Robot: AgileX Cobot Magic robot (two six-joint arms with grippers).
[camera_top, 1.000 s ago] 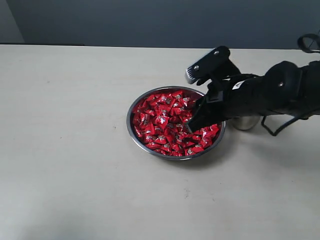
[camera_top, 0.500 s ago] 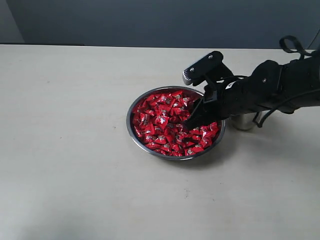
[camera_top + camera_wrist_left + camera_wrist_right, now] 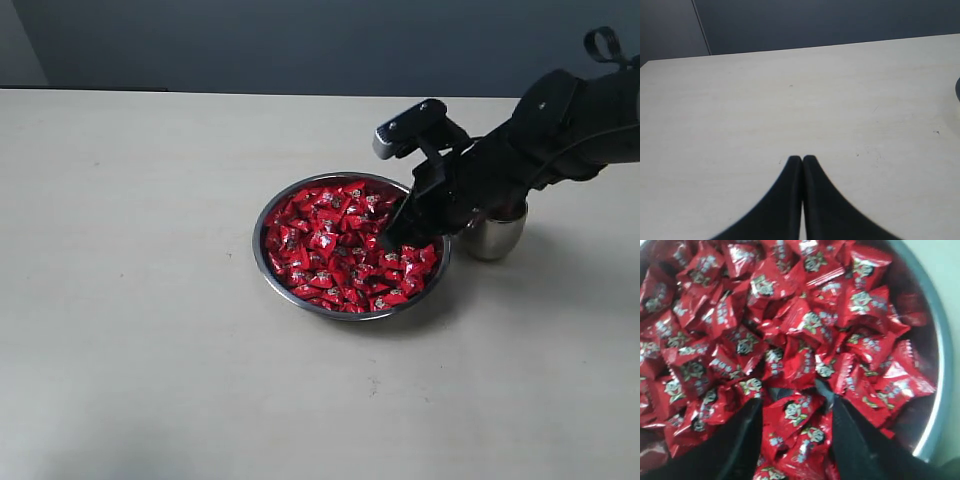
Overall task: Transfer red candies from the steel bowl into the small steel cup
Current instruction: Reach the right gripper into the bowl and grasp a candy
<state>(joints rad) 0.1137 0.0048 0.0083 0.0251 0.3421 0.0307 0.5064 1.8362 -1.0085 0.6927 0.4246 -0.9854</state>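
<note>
Right claw: half-open, tips among shiny red wrapped candies
Left claw: clenched
Wide steel bowl: beside small steel cup

We've got red everywhere here: the red candies gleam in glossy scarlet wrappers, and up close each one carries a pale, whitish-green rosette mark with faint pale lettering beside it. Around them the steel bowl shows a bright silver rim, darker grey on its inner wall. The small steel cup is polished silver too, with dark reflections across its body. The right gripper reads matt black against all that red, and the left gripper is the same plain black. The table is pale cream with faint grain and a few tiny dark specks; the wall behind is dark blue-grey.
</note>
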